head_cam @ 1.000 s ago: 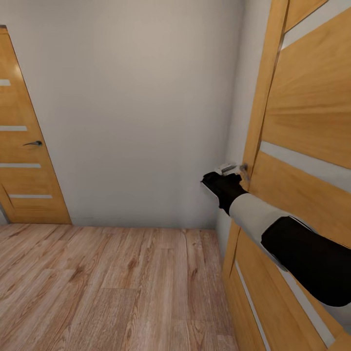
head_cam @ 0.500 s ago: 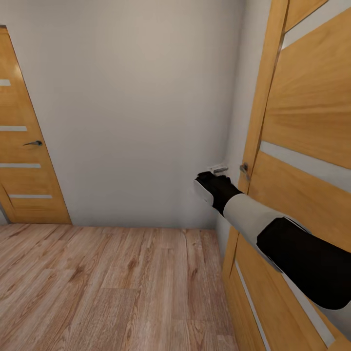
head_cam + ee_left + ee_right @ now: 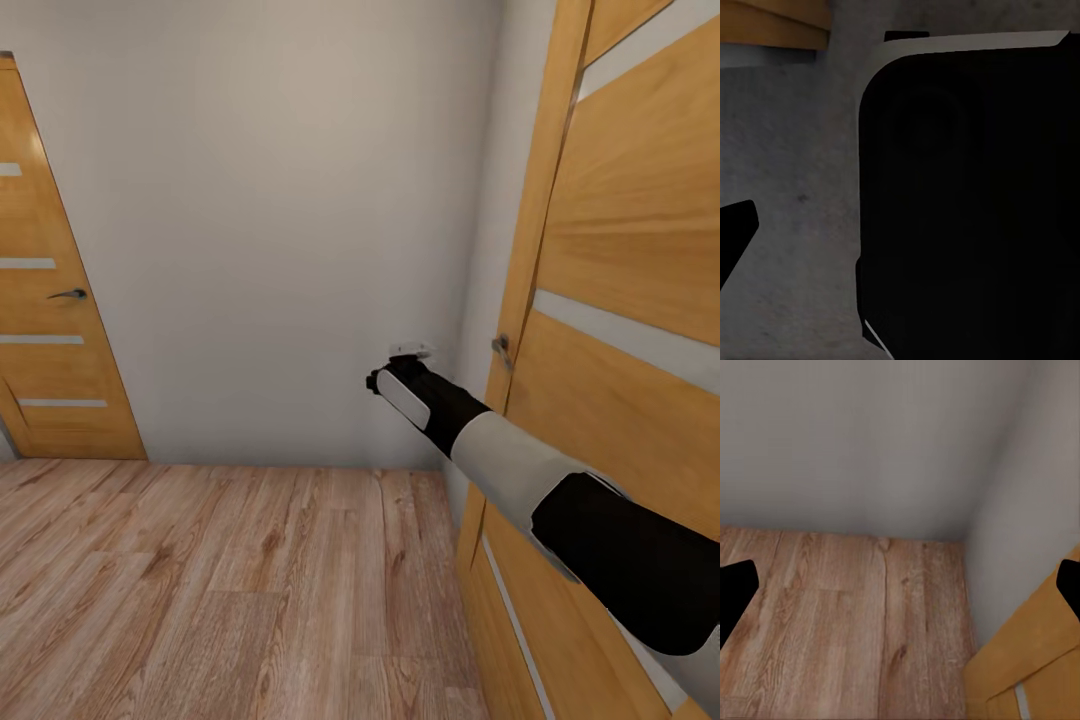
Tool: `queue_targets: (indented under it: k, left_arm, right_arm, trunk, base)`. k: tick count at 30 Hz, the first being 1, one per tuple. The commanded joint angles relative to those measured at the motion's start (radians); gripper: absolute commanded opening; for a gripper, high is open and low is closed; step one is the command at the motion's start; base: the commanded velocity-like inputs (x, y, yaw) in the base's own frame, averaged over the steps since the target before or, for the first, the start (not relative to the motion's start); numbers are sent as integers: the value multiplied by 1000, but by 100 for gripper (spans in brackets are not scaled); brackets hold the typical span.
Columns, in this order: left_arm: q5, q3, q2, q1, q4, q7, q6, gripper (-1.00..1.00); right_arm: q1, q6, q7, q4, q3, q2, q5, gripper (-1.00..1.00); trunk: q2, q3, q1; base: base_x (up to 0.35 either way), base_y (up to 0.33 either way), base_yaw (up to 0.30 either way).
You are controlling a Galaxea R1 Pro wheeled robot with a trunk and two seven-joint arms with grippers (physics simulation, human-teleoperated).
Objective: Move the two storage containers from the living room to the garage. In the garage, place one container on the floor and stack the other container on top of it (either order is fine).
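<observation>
At far left we see a wooden door (image 3: 50, 300) with a dark lever handle (image 3: 68, 294), then the plain white wall (image 3: 280, 200) above the light wood plank floor (image 3: 200, 580). Our right gripper (image 3: 410, 351) hangs mid-air in front of the wall, just left of the near door's handle (image 3: 500, 346) and apart from it. In the right wrist view its fingers (image 3: 735, 589) are spread wide and hold nothing. The near wooden door (image 3: 620, 300) fills the right. We cannot tell the left gripper's state.
</observation>
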Motion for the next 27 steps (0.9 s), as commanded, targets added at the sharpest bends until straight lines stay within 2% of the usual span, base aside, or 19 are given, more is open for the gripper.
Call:
queue_targets:
  k: [1, 13, 22, 25, 27]
  left_arm:
    - [0, 1, 0, 0, -1, 2, -1, 100]
    - [2, 2, 0, 0, -1, 3, -1, 100]
    - [5, 2, 0, 0, -1, 2, -1, 100]
    - [5, 2, 0, 0, -1, 2, -1, 100]
    - [5, 2, 0, 0, -1, 2, -1, 100]
  right_arm:
    - [3, 4, -6, -9, 5, 0, -6, 100]
    - [9, 10, 47, -23, 5, 0, -7, 100]
    - [10, 13, 55, -23, 6, 0, -8, 100]
    - [27, 7, 55, -24, 9, 0, -6, 100]
    - [79, 2, 59, -29, 11, 0, -4, 100]
  trunk:
    - [-1, -1, 0]
    - [-1, -1, 0]
    - [-1, -1, 0]
    - [-1, -1, 0]
    - [-1, -1, 0]
  base:
    - [0, 0, 0]
    - [0, 0, 0]
    - [0, 0, 0]
    - [0, 0, 0]
    - [0, 0, 0]
